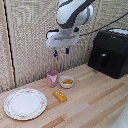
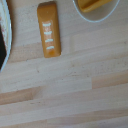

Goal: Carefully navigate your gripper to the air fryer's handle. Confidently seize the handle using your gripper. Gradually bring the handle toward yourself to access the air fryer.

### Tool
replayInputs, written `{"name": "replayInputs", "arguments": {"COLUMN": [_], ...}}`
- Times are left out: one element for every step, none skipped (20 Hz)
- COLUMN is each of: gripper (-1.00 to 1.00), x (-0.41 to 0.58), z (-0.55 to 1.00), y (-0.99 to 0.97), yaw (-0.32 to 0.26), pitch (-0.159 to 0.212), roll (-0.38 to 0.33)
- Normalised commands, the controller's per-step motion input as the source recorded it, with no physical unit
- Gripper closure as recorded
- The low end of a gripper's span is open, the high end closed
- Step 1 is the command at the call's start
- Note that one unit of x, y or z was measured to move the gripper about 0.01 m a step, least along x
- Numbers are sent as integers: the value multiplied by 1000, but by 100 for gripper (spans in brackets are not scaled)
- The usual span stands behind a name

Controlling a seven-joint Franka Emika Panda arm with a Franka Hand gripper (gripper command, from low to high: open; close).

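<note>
The black boxy air fryer [image 1: 110,51] stands at the exterior view's right, at the back of the wooden table. Its short vertical handle [image 1: 103,61] juts from the front drawer. My gripper [image 1: 61,51] hangs in the air well off to the exterior view's left of the air fryer, above the pink cup and the bowl, far from the handle. Its two blue-tipped fingers stand apart with nothing between them. The wrist view shows no fingers, air fryer or handle, only the tabletop below with the orange bar and parts of the bowl and plate.
A pink cup [image 1: 52,78], a white bowl [image 1: 66,82] [image 2: 95,7] with orange pieces, an orange bar [image 1: 60,96] [image 2: 49,29] and a floral plate [image 1: 25,103] sit on the wooden table [image 1: 95,100]. A woven screen stands behind.
</note>
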Motion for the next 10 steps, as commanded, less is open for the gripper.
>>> {"name": "replayInputs", "arguments": {"gripper": [-100,-100,-100,-100,-100,-100,-100,-100,-100,-100], "x": [0,97,97,97,114,103,106,109,111,131], "z": [0,0,0,0,0,0,0,0,0,0], "y": [80,-40,-40,-31,-40,-46,-40,-37,-40,-54], "yaw": [-375,-364,-364,-356,-349,-351,-361,-372,-372,-356], "pitch": [0,2,2,10,13,11,0,0,0,0], "roll": [-33,-104,-104,-107,-118,-126,-122,-115,-117,-134]}}
